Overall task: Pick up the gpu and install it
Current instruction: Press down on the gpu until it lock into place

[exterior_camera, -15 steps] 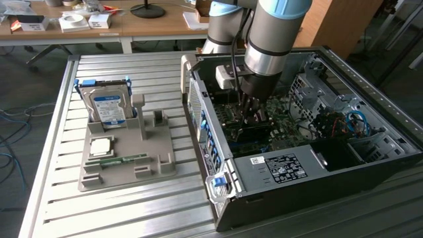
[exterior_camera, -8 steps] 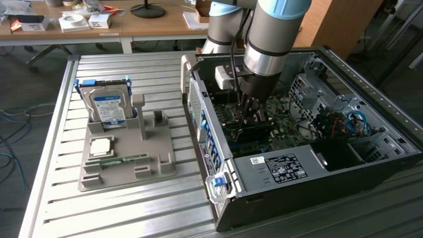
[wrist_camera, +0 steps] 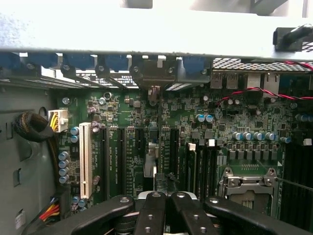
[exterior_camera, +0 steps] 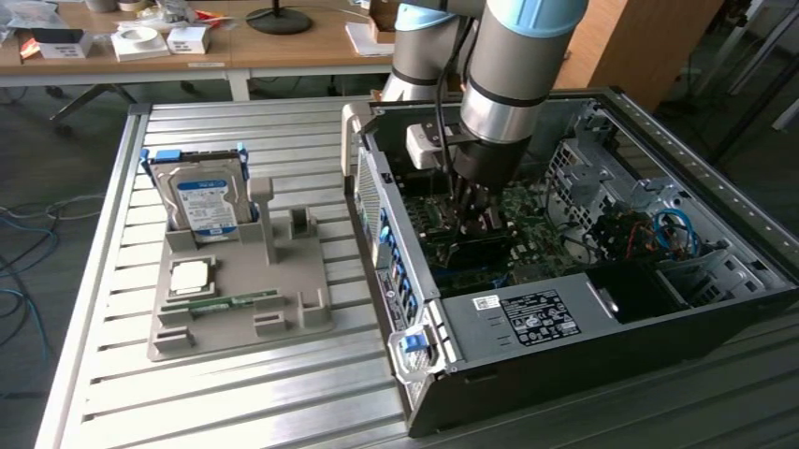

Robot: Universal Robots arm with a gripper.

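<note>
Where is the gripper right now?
The gripper is inside the open computer case on the exterior view's right, over the green motherboard; the grey parts holder lies to the case's left in that view.

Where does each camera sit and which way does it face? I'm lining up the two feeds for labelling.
Exterior view: off the arm, above the slatted table, looking down at the open computer case and the grey parts holder; the arm reaches into the case.
Wrist view: on the wrist, inside the case, facing the motherboard; the shut gripper shows, black fingers together.
Shared: motherboard, case, gripper.
</note>
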